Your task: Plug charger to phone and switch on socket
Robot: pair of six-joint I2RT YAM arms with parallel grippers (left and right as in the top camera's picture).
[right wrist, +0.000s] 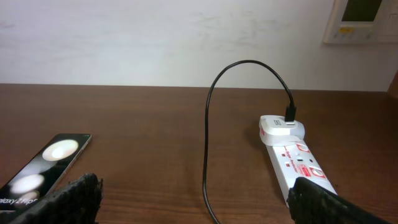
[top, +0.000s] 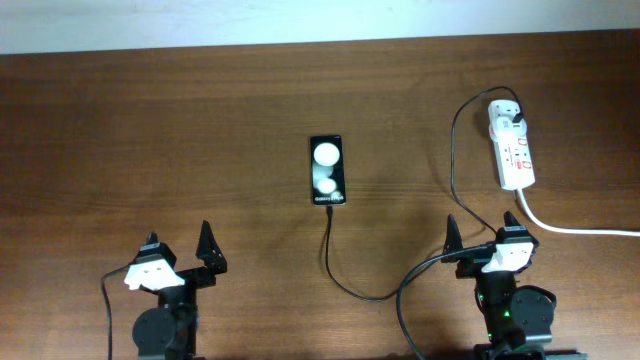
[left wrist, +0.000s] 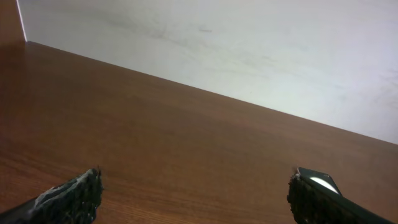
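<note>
The black phone (top: pixel 327 170) lies flat mid-table, two white round spots on its face; it also shows in the right wrist view (right wrist: pixel 43 168). The thin black charger cable (top: pixel 345 283) meets the phone's near end, loops right, and rises to a white adapter in the white power strip (top: pixel 512 148) at the far right; in the right wrist view the cable (right wrist: pixel 208 124) arcs into the strip (right wrist: pixel 292 155). My left gripper (top: pixel 178 252) is open and empty at the near left. My right gripper (top: pixel 482 238) is open and empty near the strip's near end.
The strip's thick white cord (top: pixel 580 230) runs off to the right edge. A pale wall backs the wooden table (top: pixel 150 130). A white wall panel (right wrist: pixel 360 18) shows top right in the right wrist view.
</note>
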